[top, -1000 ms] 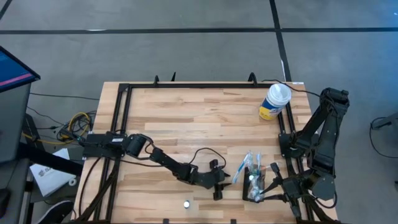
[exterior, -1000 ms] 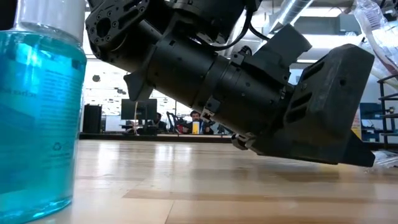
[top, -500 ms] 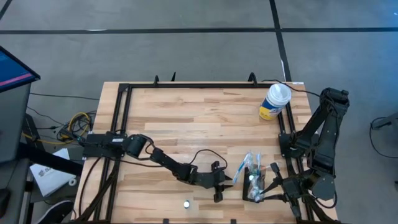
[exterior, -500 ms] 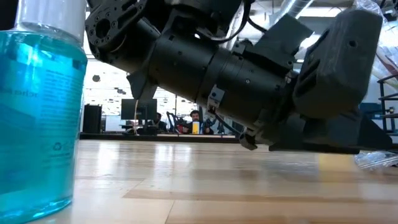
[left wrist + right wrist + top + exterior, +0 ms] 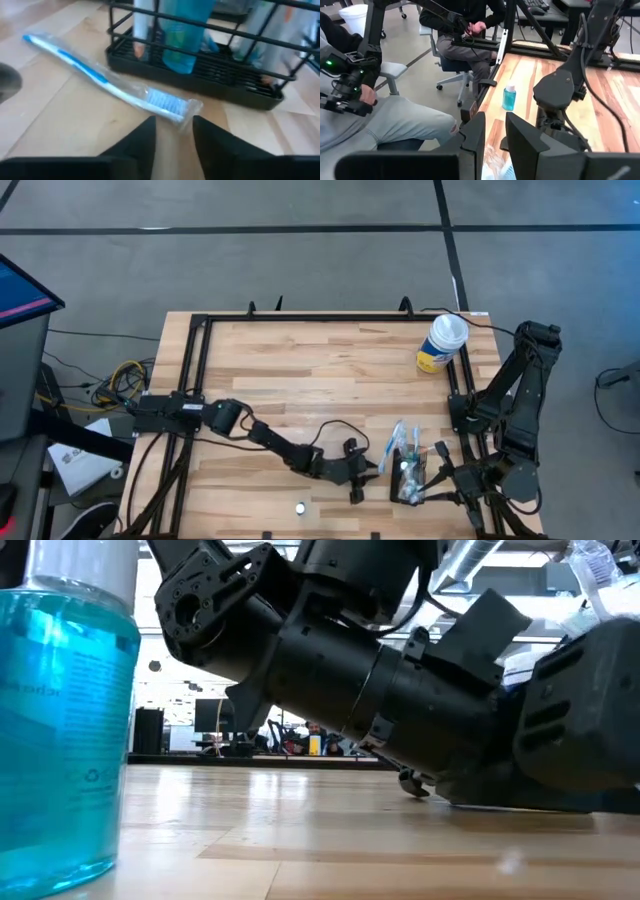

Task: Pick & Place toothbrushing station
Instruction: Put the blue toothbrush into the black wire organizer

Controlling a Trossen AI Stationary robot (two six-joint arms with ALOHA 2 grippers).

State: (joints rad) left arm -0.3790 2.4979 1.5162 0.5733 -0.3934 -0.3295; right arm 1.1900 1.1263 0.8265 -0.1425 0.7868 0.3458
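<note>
The left arm stretches low across the wooden table (image 5: pixel 300 370) from its left edge toward the near right part. Its left gripper (image 5: pixel 172 131) lies just off the tabletop, fingers parted with a narrow gap between them, holding nothing. The tips sit right at the bristle end of a wrapped blue-and-white toothbrush (image 5: pixel 107 82), which lies flat on the wood.

Just beyond the brush stands the toothbrushing station (image 5: pixel 410 475), a black wire caddy near the table's near right edge, with wrapped items upright inside it.

Right of the caddy, the right gripper (image 5: pixel 495 132) waits at the table's right side, fingers slightly apart and empty.

A yellow-and-blue canister (image 5: pixel 441 343) with a white lid stands at the far right corner.
</note>
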